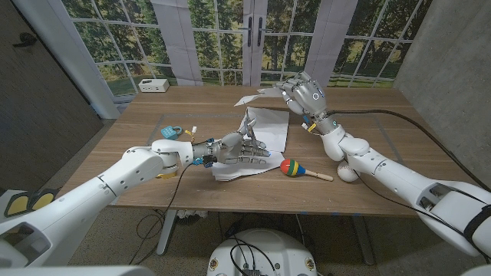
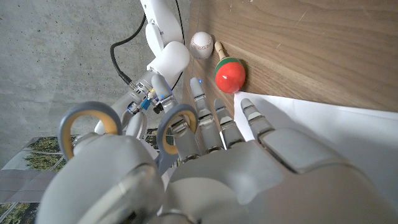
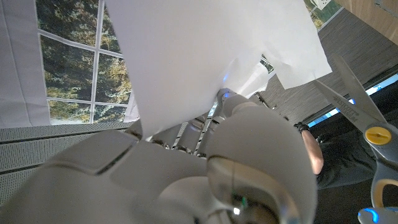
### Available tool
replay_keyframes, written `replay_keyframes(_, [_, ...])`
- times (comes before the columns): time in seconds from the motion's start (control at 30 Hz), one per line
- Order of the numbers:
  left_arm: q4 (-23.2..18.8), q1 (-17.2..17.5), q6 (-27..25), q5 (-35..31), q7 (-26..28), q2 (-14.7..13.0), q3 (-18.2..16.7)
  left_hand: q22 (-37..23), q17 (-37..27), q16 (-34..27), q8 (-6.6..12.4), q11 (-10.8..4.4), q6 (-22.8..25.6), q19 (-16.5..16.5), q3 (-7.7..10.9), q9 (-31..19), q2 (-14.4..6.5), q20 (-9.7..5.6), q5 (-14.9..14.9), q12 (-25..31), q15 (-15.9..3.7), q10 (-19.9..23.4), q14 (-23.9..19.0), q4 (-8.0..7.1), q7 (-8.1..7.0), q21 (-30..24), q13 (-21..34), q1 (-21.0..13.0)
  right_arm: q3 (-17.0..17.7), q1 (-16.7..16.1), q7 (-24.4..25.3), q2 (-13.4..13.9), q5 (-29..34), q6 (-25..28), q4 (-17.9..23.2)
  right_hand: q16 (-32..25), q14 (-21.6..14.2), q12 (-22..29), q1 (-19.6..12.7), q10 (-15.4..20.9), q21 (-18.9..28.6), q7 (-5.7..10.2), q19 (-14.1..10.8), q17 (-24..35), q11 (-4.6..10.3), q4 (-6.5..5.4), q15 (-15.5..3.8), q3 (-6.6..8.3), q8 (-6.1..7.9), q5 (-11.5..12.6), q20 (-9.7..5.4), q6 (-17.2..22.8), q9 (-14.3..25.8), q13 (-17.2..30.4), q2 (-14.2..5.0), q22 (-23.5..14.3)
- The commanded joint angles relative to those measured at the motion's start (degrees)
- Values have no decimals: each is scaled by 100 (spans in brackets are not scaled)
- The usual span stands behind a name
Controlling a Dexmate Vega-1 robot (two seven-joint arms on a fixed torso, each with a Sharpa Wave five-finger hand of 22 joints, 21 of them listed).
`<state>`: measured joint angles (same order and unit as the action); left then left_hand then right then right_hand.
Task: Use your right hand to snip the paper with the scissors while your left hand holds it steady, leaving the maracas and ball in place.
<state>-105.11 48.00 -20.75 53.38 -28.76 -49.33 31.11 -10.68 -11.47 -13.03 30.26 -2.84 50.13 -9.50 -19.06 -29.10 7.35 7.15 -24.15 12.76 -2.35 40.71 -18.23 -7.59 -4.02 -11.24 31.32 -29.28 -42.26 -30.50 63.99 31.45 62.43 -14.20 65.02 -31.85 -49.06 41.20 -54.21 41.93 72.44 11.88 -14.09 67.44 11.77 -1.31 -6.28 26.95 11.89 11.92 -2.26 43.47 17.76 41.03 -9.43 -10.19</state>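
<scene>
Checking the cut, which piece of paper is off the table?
The small scrap held up by the right hand; the big sheet lies under the left hand.

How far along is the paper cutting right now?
A cut looks done: the right hand holds a separate piece of paper up. The left hand is held above the sheet, with the scissors in its fingers. Maraca and ball sit undisturbed. Further snips, if any, remain.
</scene>
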Motion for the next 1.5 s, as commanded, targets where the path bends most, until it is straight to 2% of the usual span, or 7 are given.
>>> replay_keyframes(0.03, [-21, 19, -4, 3, 5, -11, -4, 8, -4, -18, -6, -398, -226, 22, -6, -24, -51, -21, -43, 42, -187, 381, 1, 1, 322, -37, 22, 26, 835, -191, 1, -306, 764, -935, -184, 182, 41, -67, 20, -52, -115, 12, 91, -24, 9, -91, -671, 5, 48, 87, -871, -39, 131, 5, 13, -31])
replay_keyframes(0.17, [-14, 28, 3, 14, -6, -1, 0, 8, -4, -18, -5, -388, -224, 25, -6, -30, -53, -21, -44, 42, -183, 386, 2, 0, 324, -36, 20, 28, 929, -186, 1, -356, 892, -1049, -231, 363, 53, -164, -19, -86, -174, 4, 133, -43, 6, -129, -673, -17, 69, 124, -879, -59, 263, -31, 19, -43])
replay_keyframes(0.37, [-23, 47, 32, -1, 22, -5, -10, 8, -4, -21, -5, -389, -215, 19, -7, -35, -53, -22, -45, 43, -187, 384, -3, -1, 320, -40, 24, 32, 865, -130, 1, -367, 898, -1101, -333, 693, 76, -315, -67, -363, -244, -9, 216, -68, 5, -276, -681, -9, 107, 204, -871, -145, 737, 63, -39, -48])
replay_keyframes(0.83, [-23, 56, 52, 11, 8, -9, -22, 8, -4, -22, -18, -397, -205, 20, -9, -37, -53, -24, -50, 45, -186, 392, -4, 1, 326, -41, 27, 37, 838, -94, 1, -348, 922, -1146, -374, 922, 192, -456, -152, -499, -252, -4, 306, -70, 9, -375, -682, 35, 51, 246, -868, -177, 955, 121, -64, -52])
replay_keyframes(1.27, [-52, 110, 80, 35, 41, -17, -47, 8, -4, -22, -29, -390, -208, 22, -9, -45, -54, -26, -53, 43, -184, 394, -1, 2, 323, -40, 29, 41, 452, -11, 1, -189, 466, -891, -343, 951, 26, -542, -271, -322, -160, 1, 283, -42, 11, -347, -688, 68, -15, 142, -861, -126, 838, 28, -54, -57])
replay_keyframes(1.37, [-56, 124, 101, 34, 40, -19, -51, 9, -4, -23, -28, -392, -194, 22, -10, -45, -53, -23, -54, 41, -185, 394, -3, 2, 331, -41, 28, 42, 184, 88, 1, -80, 230, -786, -347, 1009, 17, -601, -286, -252, -143, 0, 285, -63, 9, -335, -688, 70, -30, 95, -858, -142, 784, -76, -49, -51])
replay_keyframes(1.5, [-77, 146, 112, 33, 68, -28, -61, 9, -4, -25, -38, -389, -188, 23, -9, -35, -55, -25, -56, 43, -189, 399, -7, 3, 327, -40, 29, 42, -153, 193, 1, 67, -52, -643, -315, 1335, 5, -750, -350, -243, -140, -9, 313, -246, 7, -241, -700, 133, -40, -10, -849, -193, 647, -330, -40, -40])
